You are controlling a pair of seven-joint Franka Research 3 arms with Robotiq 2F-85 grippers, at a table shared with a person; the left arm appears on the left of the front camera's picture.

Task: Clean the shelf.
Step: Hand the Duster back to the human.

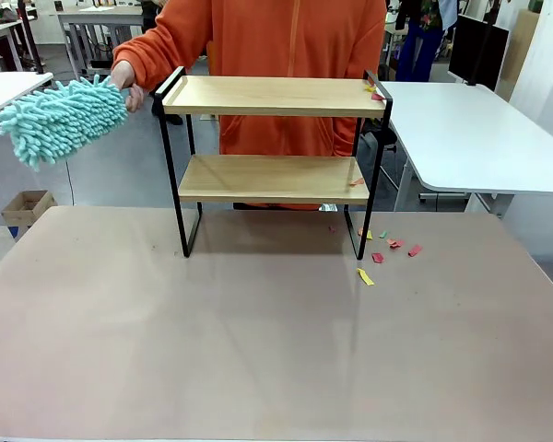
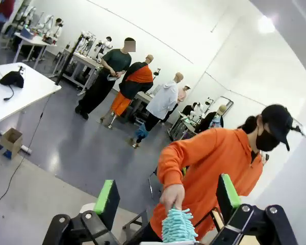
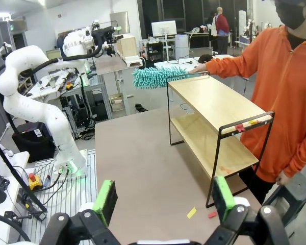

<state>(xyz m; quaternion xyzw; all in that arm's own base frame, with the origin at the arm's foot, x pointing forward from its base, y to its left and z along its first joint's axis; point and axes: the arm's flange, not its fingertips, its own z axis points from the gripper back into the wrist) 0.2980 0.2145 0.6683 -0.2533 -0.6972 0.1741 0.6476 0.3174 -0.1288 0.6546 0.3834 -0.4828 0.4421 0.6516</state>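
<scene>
The shelf (image 1: 272, 97), two light wooden boards on a thin black frame, stands at the table's far middle; it is also in the right wrist view (image 3: 214, 102). Behind it a person in orange holds a teal fluffy duster (image 1: 60, 118) out past the shelf's left end, off the boards. The duster (image 2: 178, 227) and the hand holding it lie straight ahead of my left gripper (image 2: 167, 193), which is open and empty. My right gripper (image 3: 164, 195) is open and empty over the table's near right. Small paper scraps (image 1: 376, 92) lie at the top board's right end.
More red and yellow scraps (image 1: 387, 244) lie on the brown table (image 1: 258, 350) by the shelf's right foot, and one rests on the lower board (image 1: 357, 181). White tables (image 1: 470, 129) stand beyond, and a cardboard box (image 1: 28, 207) sits on the floor at left.
</scene>
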